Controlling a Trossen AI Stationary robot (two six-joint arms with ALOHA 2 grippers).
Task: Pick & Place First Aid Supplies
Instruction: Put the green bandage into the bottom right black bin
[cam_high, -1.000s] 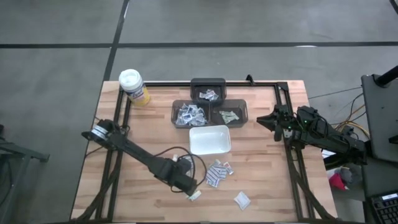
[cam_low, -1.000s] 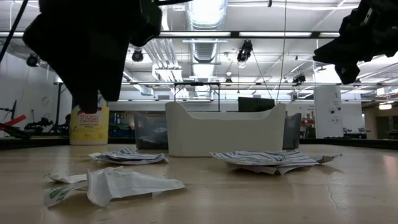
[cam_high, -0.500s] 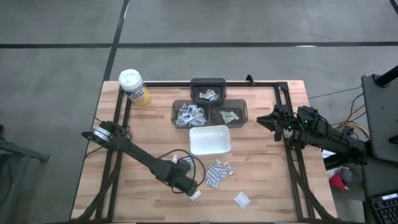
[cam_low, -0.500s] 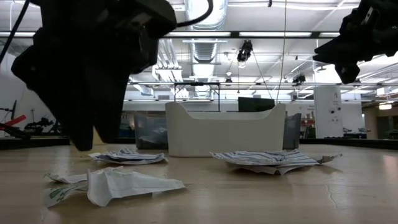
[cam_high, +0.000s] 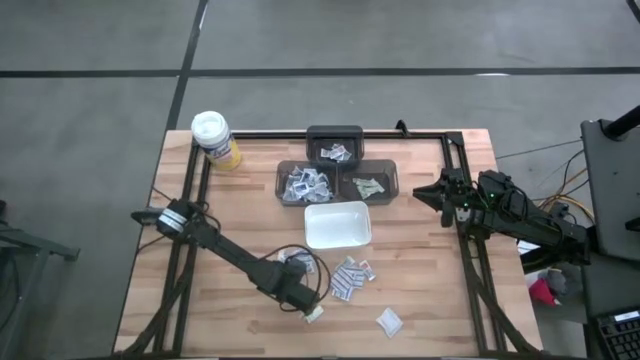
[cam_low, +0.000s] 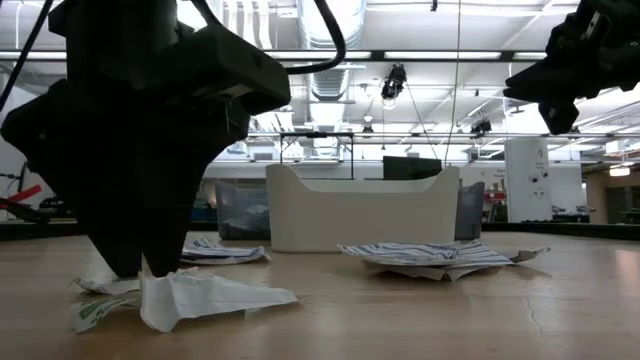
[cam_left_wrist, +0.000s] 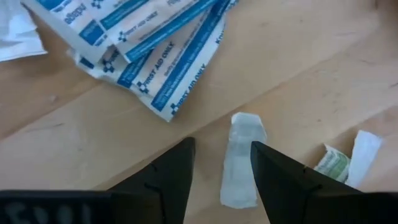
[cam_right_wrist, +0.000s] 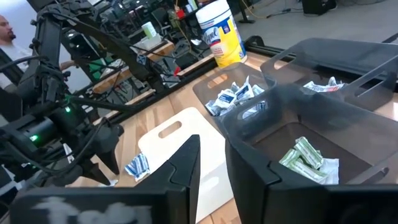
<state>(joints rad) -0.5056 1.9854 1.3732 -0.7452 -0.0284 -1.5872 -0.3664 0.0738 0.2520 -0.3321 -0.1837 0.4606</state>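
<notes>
First aid supplies lie on the wooden table: a cluster of blue-printed packets (cam_high: 350, 278), one packet (cam_high: 389, 321) near the front edge, and a small narrow white packet (cam_left_wrist: 241, 163) beside a greenish one (cam_left_wrist: 334, 163). My left gripper (cam_left_wrist: 221, 149) points down, open, low over the table. Its fingers stand on either side of the narrow white packet's near end. In the low view it (cam_low: 135, 268) hangs just behind crumpled packets (cam_low: 185, 297). My right gripper (cam_high: 440, 196) waits open over the table's right edge.
Three dark bins (cam_high: 334, 145) (cam_high: 305, 183) (cam_high: 368, 182) with packets stand at the back middle. A white tray (cam_high: 337, 224) stands in front of them. A yellow canister (cam_high: 214, 139) is at the far left corner. Bare wood lies at the front left.
My left gripper has come down toward the small packets near the front edge and rolled slightly; its fingers stay open. The packets have not moved.
</notes>
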